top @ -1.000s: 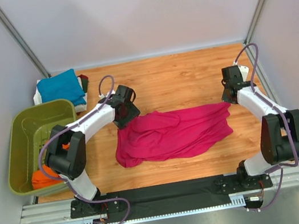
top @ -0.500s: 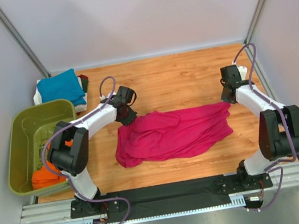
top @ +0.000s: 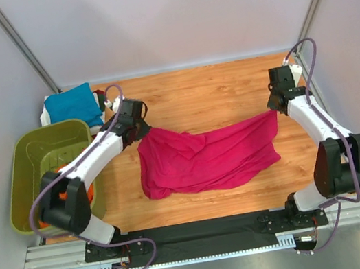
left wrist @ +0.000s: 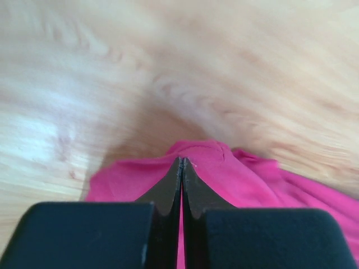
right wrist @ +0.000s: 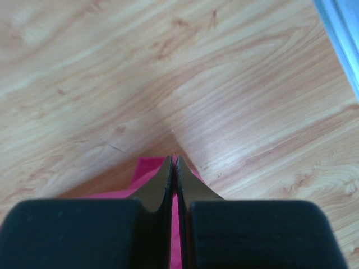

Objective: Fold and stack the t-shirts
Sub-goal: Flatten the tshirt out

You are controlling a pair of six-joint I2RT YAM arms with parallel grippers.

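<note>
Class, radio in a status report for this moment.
Left gripper shut on magenta t-shirt. Right gripper shut on its other corner. Basket well aside, nothing blocking.

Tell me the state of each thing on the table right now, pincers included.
magenta t-shirt, unfolded, top edge stretched between both pincers, rest crumpled on the table
left pincer, shut on one corner of the magenta t-shirt
right pincer, shut on the opposite corner
teal t-shirt, folded, lying at the table's far left corner
olive-green basket, upright, open top
</note>
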